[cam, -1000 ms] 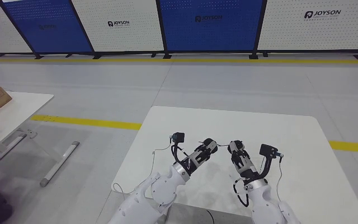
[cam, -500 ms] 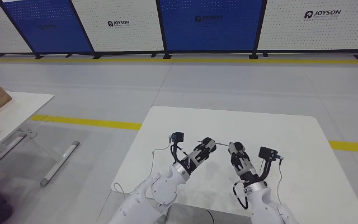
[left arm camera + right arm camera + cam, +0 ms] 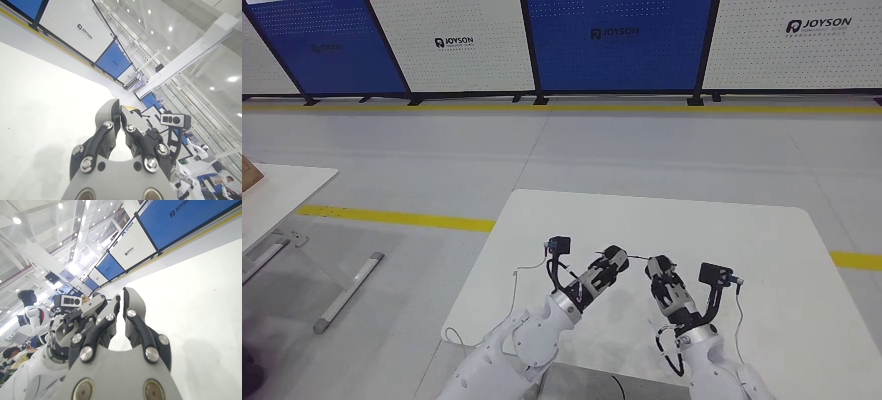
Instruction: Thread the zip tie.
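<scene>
Alignment step is judged in hand; threading is not yet done. The zip tie [image 3: 638, 260] is seen as a thin dark strand held above the table [image 3: 742, 225], spanning the short gap between the two grippers near the table's front middle. The left gripper [image 3: 120, 113] is pressed together, apparently pinching the strap, though the strap is too thin to be made out between its pads. The right gripper [image 3: 121, 297] is slightly open beside a small black block [image 3: 118, 298], taken to be the tie's head. No loop is seen. Next, the strap tip is probably to be lined up with the head slot and fed through; fine alignment is called for, as the strap looks likely to flex.
</scene>
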